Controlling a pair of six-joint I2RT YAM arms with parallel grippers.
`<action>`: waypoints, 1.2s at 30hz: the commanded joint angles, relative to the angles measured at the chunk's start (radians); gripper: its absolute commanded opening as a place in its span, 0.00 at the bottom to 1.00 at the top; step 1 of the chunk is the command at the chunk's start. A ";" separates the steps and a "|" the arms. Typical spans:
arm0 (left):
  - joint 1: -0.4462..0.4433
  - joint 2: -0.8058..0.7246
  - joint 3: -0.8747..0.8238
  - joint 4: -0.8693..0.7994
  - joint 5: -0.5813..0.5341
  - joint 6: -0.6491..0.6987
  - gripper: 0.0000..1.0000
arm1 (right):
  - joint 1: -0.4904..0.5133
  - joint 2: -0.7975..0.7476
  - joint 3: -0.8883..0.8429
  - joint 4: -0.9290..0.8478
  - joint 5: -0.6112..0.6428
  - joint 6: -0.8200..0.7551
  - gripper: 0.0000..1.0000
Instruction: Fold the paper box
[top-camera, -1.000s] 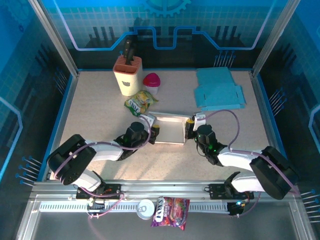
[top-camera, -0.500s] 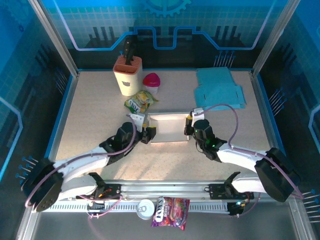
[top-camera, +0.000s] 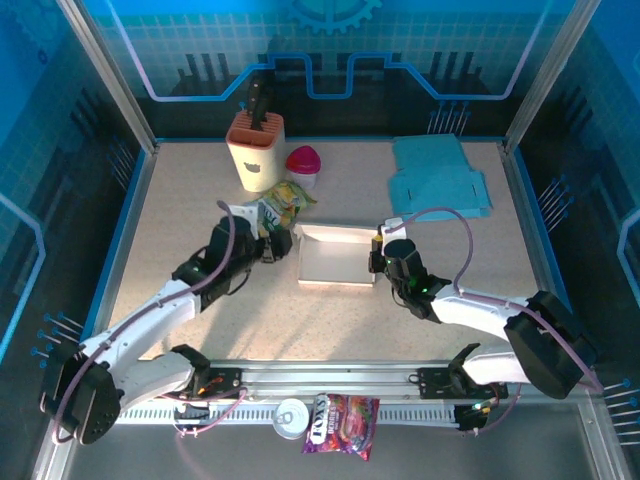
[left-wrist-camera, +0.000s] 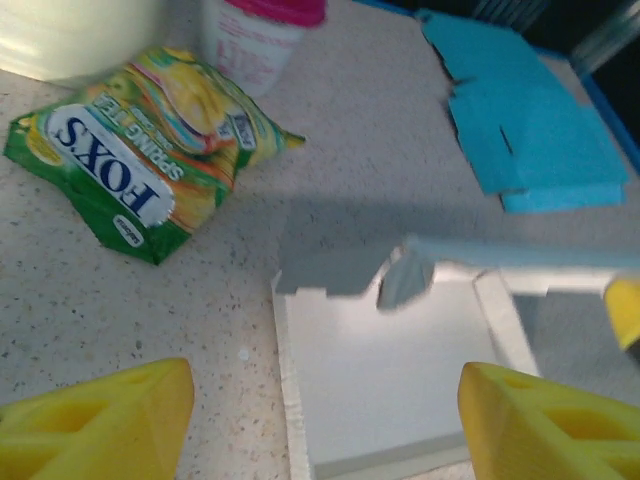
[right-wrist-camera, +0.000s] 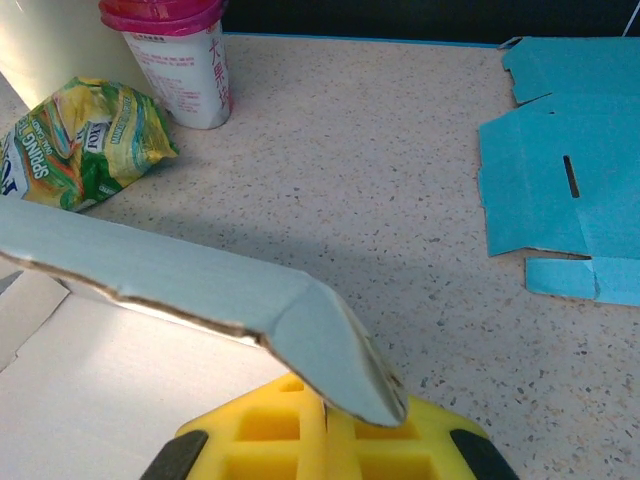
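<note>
The paper box (top-camera: 335, 258) is a white, shallow open tray in the middle of the table, with its back wall standing. My left gripper (top-camera: 272, 243) is open just left of the box and apart from it. In the left wrist view its yellow fingertips (left-wrist-camera: 100, 420) frame the box's left wall and floor (left-wrist-camera: 390, 370), and nothing sits between them. My right gripper (top-camera: 378, 255) is shut on the box's right end. In the right wrist view the closed gripper (right-wrist-camera: 325, 440) pinches a grey-blue folded flap (right-wrist-camera: 180, 275) of the box.
A beige knife block (top-camera: 256, 150), a pink-lidded cup (top-camera: 304, 165) and a green snack bag (top-camera: 283, 203) stand behind the left gripper. Flat blue cardboard sheets (top-camera: 438, 178) lie at the back right. A can (top-camera: 290, 417) and a candy bag (top-camera: 342, 423) rest on the front rail.
My left gripper has opened, let go of the box's left side and drawn back to the left. The right gripper has stayed shut on the box, which shifted slightly away.
</note>
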 joint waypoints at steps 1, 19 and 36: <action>0.072 0.081 0.146 -0.121 0.117 -0.190 0.71 | 0.014 0.004 0.028 0.006 0.013 -0.021 0.00; 0.119 0.492 0.387 -0.205 0.283 -0.478 0.58 | 0.014 0.018 0.040 0.013 -0.008 -0.027 0.00; 0.114 0.543 0.361 -0.100 0.360 -0.537 0.48 | 0.014 0.030 0.051 0.009 -0.023 -0.019 0.00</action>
